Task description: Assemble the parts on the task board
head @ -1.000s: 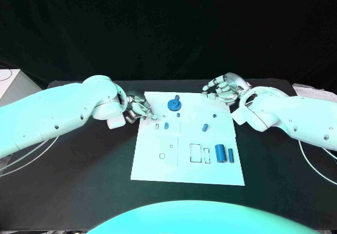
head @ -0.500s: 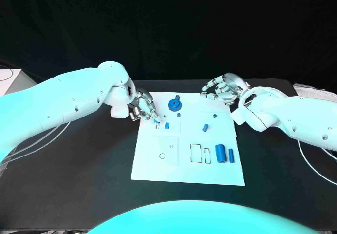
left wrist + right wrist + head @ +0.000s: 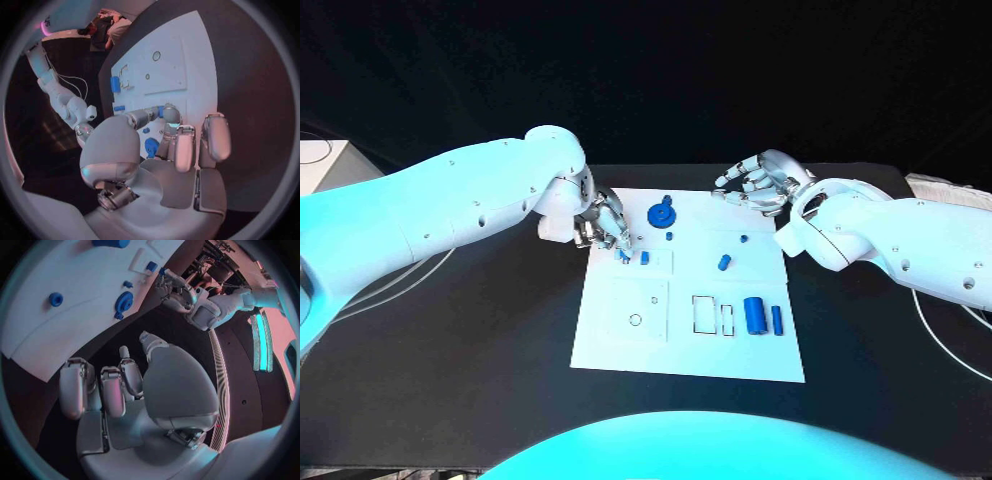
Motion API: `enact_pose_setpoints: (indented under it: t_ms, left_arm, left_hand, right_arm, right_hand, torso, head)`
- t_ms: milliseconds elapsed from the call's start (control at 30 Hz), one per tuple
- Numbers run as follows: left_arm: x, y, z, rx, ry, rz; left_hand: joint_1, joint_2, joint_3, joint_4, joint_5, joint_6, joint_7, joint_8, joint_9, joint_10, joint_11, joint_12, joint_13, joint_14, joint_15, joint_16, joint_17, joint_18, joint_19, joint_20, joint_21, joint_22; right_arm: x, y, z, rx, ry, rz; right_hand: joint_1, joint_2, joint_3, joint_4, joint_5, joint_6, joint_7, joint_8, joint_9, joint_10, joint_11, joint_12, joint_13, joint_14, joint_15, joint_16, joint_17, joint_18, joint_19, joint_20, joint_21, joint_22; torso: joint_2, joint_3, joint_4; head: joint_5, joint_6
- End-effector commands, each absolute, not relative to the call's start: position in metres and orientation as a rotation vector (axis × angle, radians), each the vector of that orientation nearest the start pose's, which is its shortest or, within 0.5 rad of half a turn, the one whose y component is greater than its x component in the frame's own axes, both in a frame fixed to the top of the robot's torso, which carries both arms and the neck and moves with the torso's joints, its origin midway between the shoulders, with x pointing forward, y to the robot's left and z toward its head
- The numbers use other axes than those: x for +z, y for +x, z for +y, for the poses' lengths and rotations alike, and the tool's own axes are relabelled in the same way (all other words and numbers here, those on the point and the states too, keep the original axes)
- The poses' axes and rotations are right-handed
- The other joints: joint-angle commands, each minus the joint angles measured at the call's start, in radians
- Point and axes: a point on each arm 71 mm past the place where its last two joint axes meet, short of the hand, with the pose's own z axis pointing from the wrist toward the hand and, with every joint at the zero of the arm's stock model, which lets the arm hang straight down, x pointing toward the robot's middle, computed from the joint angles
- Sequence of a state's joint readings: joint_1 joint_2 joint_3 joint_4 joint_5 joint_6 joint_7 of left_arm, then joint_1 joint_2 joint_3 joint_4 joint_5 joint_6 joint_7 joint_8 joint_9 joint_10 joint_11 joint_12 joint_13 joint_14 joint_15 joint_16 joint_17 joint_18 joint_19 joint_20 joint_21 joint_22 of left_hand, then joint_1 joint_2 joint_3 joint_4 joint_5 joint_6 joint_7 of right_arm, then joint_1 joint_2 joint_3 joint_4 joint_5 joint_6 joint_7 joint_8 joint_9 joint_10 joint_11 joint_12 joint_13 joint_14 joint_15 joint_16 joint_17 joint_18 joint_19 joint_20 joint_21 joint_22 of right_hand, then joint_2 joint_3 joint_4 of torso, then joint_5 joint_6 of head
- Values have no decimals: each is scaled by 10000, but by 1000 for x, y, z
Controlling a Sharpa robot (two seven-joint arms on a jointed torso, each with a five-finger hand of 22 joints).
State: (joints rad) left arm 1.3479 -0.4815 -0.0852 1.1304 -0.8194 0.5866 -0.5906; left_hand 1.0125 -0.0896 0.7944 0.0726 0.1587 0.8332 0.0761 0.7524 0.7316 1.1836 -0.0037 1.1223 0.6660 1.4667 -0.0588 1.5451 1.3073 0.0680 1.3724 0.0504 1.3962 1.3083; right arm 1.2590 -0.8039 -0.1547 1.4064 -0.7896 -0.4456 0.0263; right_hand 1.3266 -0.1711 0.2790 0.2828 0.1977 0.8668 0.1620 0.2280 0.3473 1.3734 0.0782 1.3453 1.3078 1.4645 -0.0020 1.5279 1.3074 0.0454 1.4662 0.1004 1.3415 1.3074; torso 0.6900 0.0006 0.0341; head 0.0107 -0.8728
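I see my left hand (image 3: 604, 228) over the white task board's (image 3: 689, 330) far left corner, fingers (image 3: 170, 114) pinching a small blue part (image 3: 160, 111). My right hand (image 3: 762, 182) hangs past the far right corner, fingers curled, holding nothing.

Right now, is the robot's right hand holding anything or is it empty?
Empty. The right hand hovers at the far right corner of the task board, fingers loosely curled with nothing between them; the right wrist view shows bare fingers.
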Motion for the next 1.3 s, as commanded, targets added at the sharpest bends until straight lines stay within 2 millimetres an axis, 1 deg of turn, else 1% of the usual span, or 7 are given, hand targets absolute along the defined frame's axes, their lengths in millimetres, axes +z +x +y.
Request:
enact_pose_setpoints:
  t_ms: [33,367,567,700,867,1067,1300]
  left_arm:
    - [-200,535,135,-3549,-187,26259]
    - [-200,532,129,-3209,214,25650]
    - [-200,530,127,-3164,416,25698]
    - [-201,529,127,-3100,599,25854]
    - [-202,528,127,-2994,753,25960]
    - [-204,529,127,-2911,832,26025]
    - [-204,530,128,-2883,856,25955]
  left_hand:
    - [-115,52,2118,-2181,79,98,-33,62,25,56,-3,34,5,897,-13,40,2253,-5,86,22,48,324]
    - [-247,85,2121,-2275,318,123,-37,107,54,139,-11,63,27,926,-25,80,2322,-34,181,10,136,433]
    - [-295,83,2125,-2327,430,132,-44,124,63,197,-17,106,106,953,-29,120,2392,-34,185,6,142,439]
    - [-365,75,2125,-2400,655,165,-56,139,64,255,-29,140,167,976,-37,155,2452,-35,190,-2,151,448]
    - [-392,56,2094,-2447,806,197,-66,137,53,314,-39,186,252,994,-45,182,2501,-24,157,-9,125,413]
    - [-395,38,2064,-2465,863,210,-69,132,45,345,-42,211,297,1004,-47,199,2531,-27,164,-11,132,423]
    - [-379,32,1989,-2466,973,231,-71,114,23,372,-44,220,316,1010,-48,208,2547,-28,164,-14,133,426]
  right_arm:
    - [-202,507,-226,8746,4522,16974]
    - [-202,507,-225,8759,4512,16975]
    - [-202,507,-225,8767,4507,16981]
    - [-202,507,-225,8763,4508,16987]
    - [-202,507,-225,8764,4507,16988]
    - [-202,507,-225,8774,4501,16990]
    - [-202,507,-225,8773,4502,16984]
  right_hand:
    - [-30,-13,60,12,54,-41,6,65,-10,-48,-3,8,528,821,34,-50,1834,60,162,22,5,1104]
    - [-30,-13,60,12,54,-41,6,65,-10,-48,-3,8,528,821,34,-50,1834,60,162,22,5,1104]
    - [-30,-13,60,12,54,-41,6,65,-10,-48,-3,8,528,821,34,-50,1834,60,162,22,5,1104]
    - [-30,-13,60,12,54,-41,6,65,-10,-48,-3,8,528,821,34,-50,1834,60,162,22,5,1104]
    - [-30,-13,60,12,54,-41,6,65,-10,-48,-3,8,528,821,34,-50,1834,60,162,22,5,1104]
    - [-30,-13,60,12,54,-41,6,65,-10,-48,-3,8,528,821,34,-50,1834,60,162,22,5,1104]
    - [-30,-13,60,12,54,-41,6,65,-10,-48,-3,8,528,821,34,-50,1834,60,162,22,5,1104]
  torso:
    - [14,-6,-4]
    - [14,-22,5]
    - [13,-20,0]
    - [14,-16,-2]
    - [13,-13,0]
    - [23,-13,-11]
    - [20,-10,-4]
  head:
    - [4,2]
    - [15,2]
    - [26,2]
    - [41,2]
    - [37,2]
    - [34,2]
    - [22,2]
